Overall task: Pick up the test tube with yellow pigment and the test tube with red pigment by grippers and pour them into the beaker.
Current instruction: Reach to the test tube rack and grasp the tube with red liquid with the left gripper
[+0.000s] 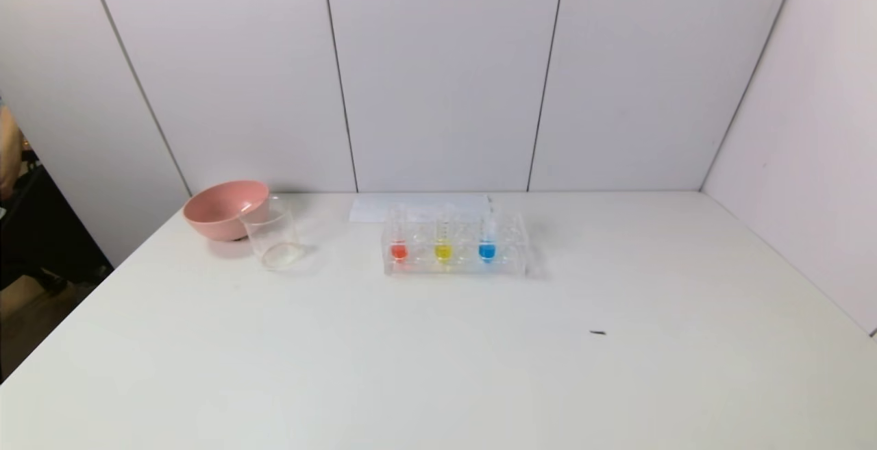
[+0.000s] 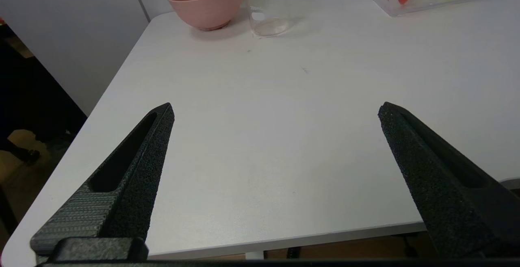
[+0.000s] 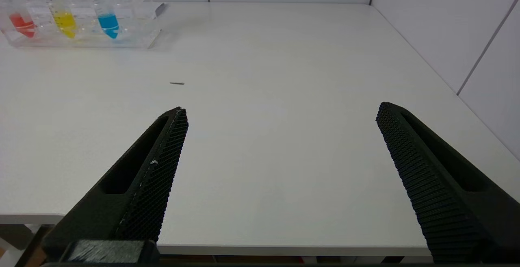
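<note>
The test tube with red pigment (image 1: 398,250) and the test tube with yellow pigment (image 1: 443,250) stand upright in a clear rack (image 1: 455,268) at the back middle of the white table. The clear beaker (image 1: 272,234) stands to their left, just in front of a pink bowl. Neither arm shows in the head view. My left gripper (image 2: 276,110) hangs open and empty over the table's near left edge, far from the beaker (image 2: 269,13). My right gripper (image 3: 281,110) hangs open and empty over the near right edge, far from the yellow tube (image 3: 65,22) and red tube (image 3: 22,24).
A pink bowl (image 1: 225,209) sits behind the beaker near the table's left edge. A tube with blue liquid (image 1: 486,250) stands in the same rack. White paper (image 1: 418,207) lies behind the rack. A small dark speck (image 1: 598,332) lies right of centre. Walls close the back and right.
</note>
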{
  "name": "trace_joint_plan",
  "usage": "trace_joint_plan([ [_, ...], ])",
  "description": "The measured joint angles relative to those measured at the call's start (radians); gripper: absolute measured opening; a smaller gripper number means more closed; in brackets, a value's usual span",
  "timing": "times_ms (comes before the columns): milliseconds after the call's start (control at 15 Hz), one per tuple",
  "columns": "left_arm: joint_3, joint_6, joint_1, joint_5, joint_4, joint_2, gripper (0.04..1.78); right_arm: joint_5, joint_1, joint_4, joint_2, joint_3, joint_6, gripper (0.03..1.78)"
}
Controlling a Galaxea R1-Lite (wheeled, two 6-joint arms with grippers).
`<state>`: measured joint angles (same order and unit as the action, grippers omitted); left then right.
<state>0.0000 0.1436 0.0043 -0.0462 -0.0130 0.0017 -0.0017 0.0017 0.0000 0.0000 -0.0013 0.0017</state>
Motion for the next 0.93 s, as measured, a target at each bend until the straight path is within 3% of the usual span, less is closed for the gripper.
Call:
trace_joint_plan([
  [933, -0.013, -0.014, 0.000, 0.000, -0.006, 0.000, 1.76, 0.000, 0.000, 0.000, 0.000, 0.000, 0.000, 1.70],
])
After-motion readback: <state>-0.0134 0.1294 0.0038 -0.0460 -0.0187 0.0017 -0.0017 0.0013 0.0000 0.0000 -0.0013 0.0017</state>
